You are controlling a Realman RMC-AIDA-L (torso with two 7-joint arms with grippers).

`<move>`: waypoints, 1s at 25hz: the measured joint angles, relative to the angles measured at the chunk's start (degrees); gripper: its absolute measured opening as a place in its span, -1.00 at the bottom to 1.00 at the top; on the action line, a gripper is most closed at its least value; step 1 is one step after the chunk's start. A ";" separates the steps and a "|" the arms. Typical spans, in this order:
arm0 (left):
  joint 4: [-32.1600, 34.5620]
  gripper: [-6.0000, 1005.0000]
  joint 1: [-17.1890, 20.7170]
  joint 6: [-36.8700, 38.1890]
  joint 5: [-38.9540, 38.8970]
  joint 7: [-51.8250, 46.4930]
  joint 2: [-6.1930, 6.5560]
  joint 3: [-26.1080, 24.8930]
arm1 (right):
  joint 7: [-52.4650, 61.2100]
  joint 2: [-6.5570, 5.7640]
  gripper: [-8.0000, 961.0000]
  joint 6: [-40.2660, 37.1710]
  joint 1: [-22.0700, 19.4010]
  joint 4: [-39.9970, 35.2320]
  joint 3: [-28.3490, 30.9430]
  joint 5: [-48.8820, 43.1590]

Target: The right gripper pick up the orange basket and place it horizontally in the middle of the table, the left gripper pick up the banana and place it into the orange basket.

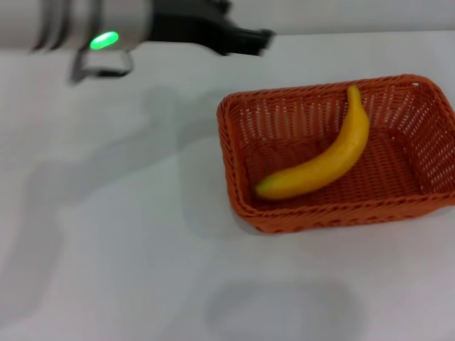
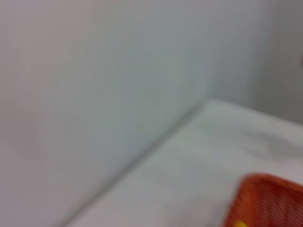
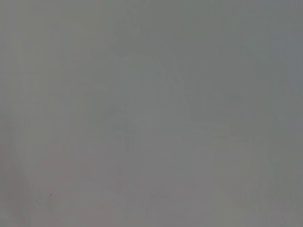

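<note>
Orange basket (image 1: 334, 213): woven wicker, rectangular, braided rim, sloped openwork sides, sitting on the smooth white table (image 1: 106, 249). Banana (image 1: 323, 160): curved, smooth yellow, lying diagonally inside the basket, stem toward the far rim, dark tip near the front wall. Left gripper (image 1: 245, 40): black, blurred, hovering beyond the basket's far-left corner; you cannot tell how its fingers stand. No readable writing. Your left wrist view alone shows a basket corner (image 2: 265, 201) with a wall behind; right wrist view is featureless grey.

We see the banana (image 1: 323, 163) lying in the basket (image 1: 245, 206). Both sit on the table (image 1: 106, 249), right of and nearer than our left gripper (image 1: 249, 40).
</note>
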 joint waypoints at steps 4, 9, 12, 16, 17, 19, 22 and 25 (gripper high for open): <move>-0.92 0.71 12.07 3.21 -13.07 13.13 -0.03 -5.02 | -4.41 0.18 0.39 0.74 -0.66 1.66 0.12 1.89; 4.06 0.71 22.46 3.25 -30.44 30.00 -0.19 -10.86 | -12.26 0.28 0.39 1.11 -1.22 7.97 0.15 7.92; 10.65 0.71 26.91 2.15 -41.37 43.96 -0.20 -13.26 | -17.52 0.24 0.39 1.12 -1.82 12.17 0.15 12.26; 18.85 0.71 29.91 0.79 -51.59 57.93 -0.30 -15.35 | -21.83 0.21 0.39 1.49 -2.43 16.08 0.22 14.85; 20.92 0.71 30.30 0.27 -54.36 61.39 -0.32 -15.60 | -22.53 0.19 0.39 1.51 -2.51 17.18 0.41 15.52; 26.40 0.71 30.78 -1.59 -61.01 69.31 -0.31 -15.83 | -23.53 0.15 0.39 1.44 -2.44 19.08 1.27 16.74; 33.82 0.71 30.72 -6.42 -70.34 79.78 -0.21 -16.47 | -26.09 0.04 0.39 1.55 -1.86 22.01 3.19 17.66; 38.18 0.71 30.45 -10.41 -74.38 85.29 -0.19 -17.93 | -27.43 0.17 0.39 2.00 -1.38 22.90 4.24 17.79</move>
